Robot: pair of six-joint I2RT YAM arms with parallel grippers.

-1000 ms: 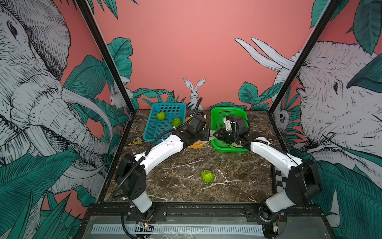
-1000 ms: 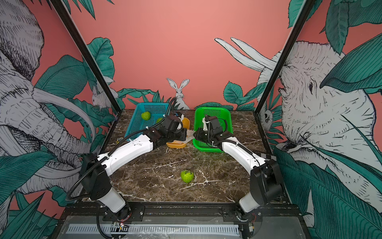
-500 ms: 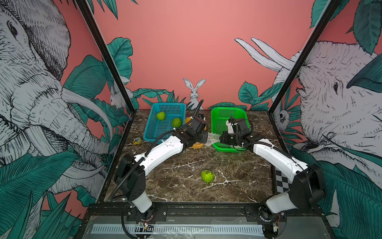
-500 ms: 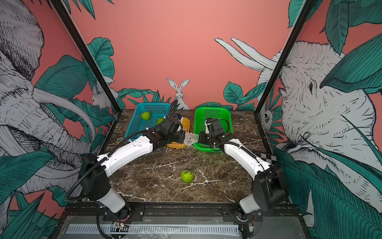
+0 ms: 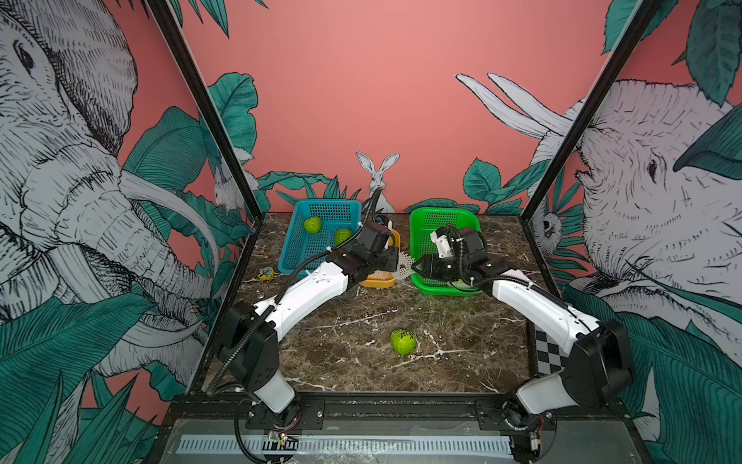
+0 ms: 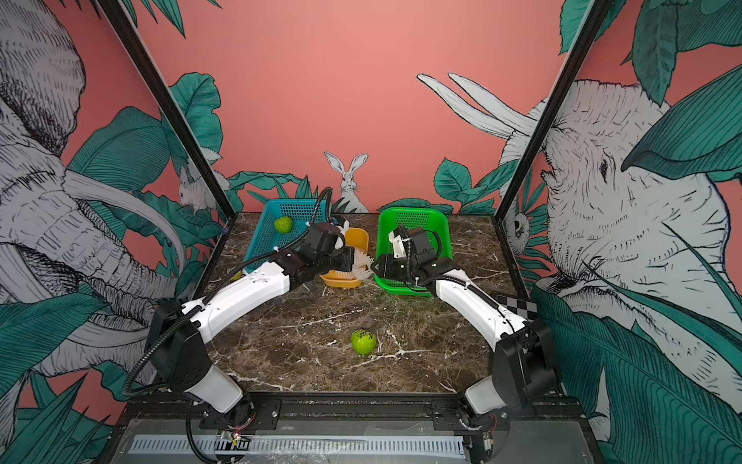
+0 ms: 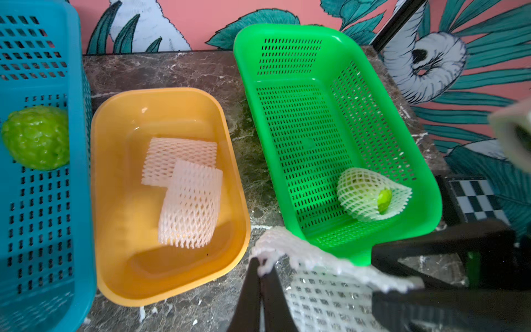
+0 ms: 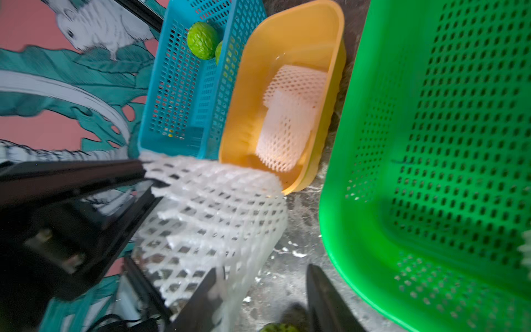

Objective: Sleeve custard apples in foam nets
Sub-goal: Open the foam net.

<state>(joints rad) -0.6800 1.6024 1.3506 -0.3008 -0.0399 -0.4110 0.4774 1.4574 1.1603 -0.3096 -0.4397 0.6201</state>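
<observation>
Between the yellow tub and the green basket, my left gripper is shut on one edge of an off-white foam net, holding it above the table. My right gripper faces it and is open; one finger lies at the net rim, the other stands clear. One bare custard apple lies on the table in front. Two more sit in the blue basket. A netted apple rests in the green basket. Two spare nets lie in the tub.
The blue basket, the yellow tub and the green basket stand side by side at the back of the marble table. A small yellow object lies by the left wall. Patterned walls close off both sides.
My left gripper has carried the net slightly to the left. My right gripper was already at the net and has opened.
</observation>
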